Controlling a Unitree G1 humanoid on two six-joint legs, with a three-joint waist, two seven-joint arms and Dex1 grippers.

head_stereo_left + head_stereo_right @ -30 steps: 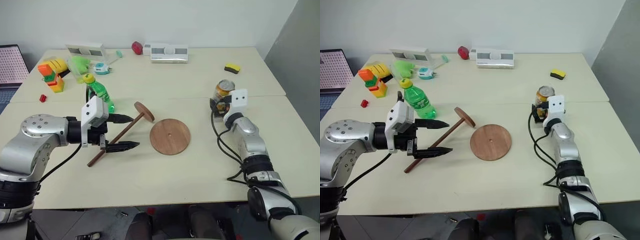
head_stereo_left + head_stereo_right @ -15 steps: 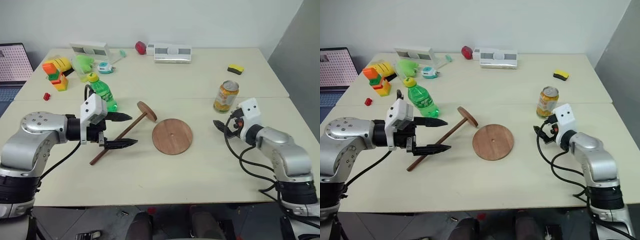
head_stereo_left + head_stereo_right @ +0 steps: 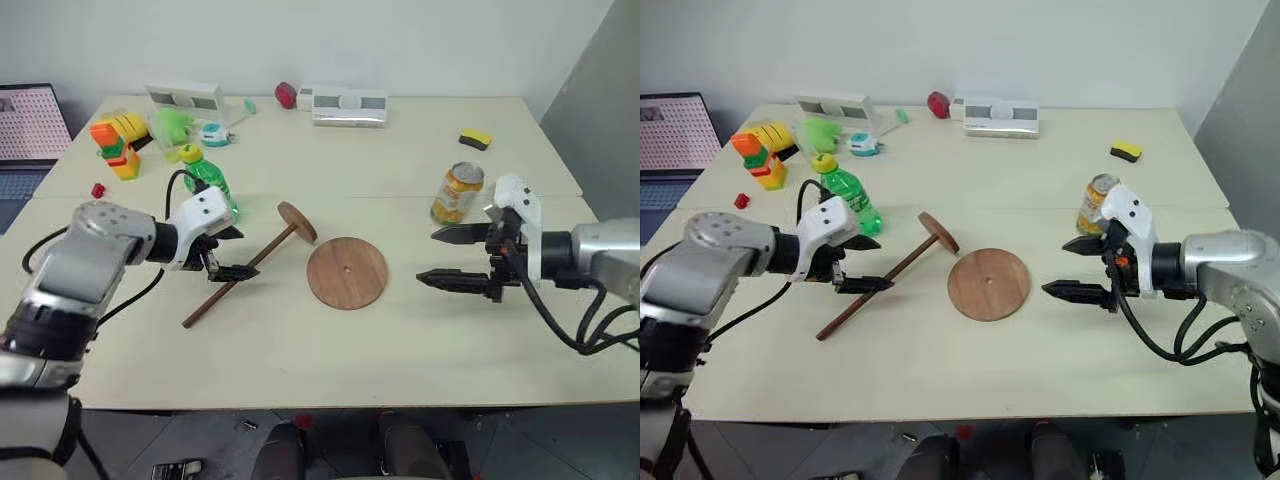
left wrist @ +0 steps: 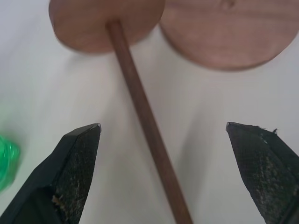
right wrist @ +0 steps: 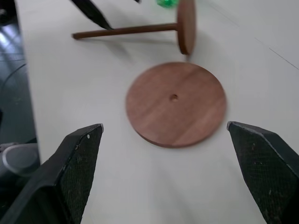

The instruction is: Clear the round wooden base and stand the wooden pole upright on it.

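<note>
The round wooden base (image 3: pixel 347 272) lies bare; beside it the wooden pole (image 3: pixel 244 271) lies ungrasped, between the wide-open left gripper (image 3: pixel 232 254); the right gripper (image 3: pixel 448 256) gapes empty.

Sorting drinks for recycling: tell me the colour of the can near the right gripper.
Orange and yellow with a silver top; the can shows best in the left eye view.

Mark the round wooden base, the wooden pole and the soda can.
round wooden base (image 3: pixel 347 273), left eye view, bare top face.
wooden pole (image 3: pixel 262 254), left eye view, mid-shaft.
soda can (image 3: pixel 458 193), left eye view, side wall.
</note>
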